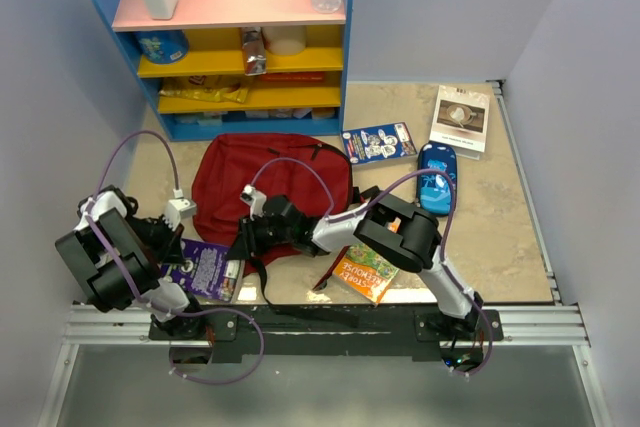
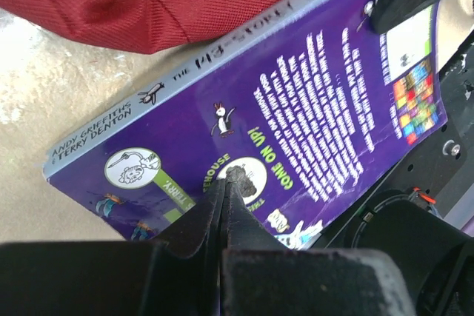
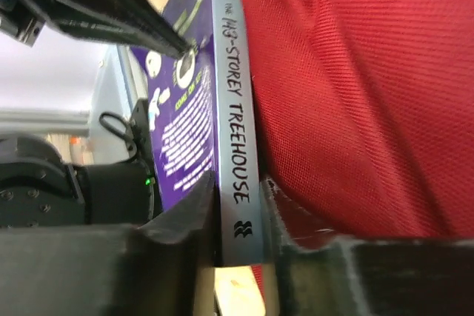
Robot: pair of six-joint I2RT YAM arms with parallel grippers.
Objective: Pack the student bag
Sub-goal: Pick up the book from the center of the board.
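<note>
Touching the cover of the purple book [image 1: 205,269] at near left, the left gripper [image 2: 226,179] has its fingers pressed together. Just to its right, the right gripper [image 3: 238,183] is clamped across that book's spine. The student bag [image 1: 270,172] lies flat mid-table, its near-left edge against the book. A blue pencil case [image 1: 436,177] sits well to the right.

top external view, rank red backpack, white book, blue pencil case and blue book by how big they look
1. red backpack
2. white book
3. blue pencil case and blue book: about alike, unranked
</note>
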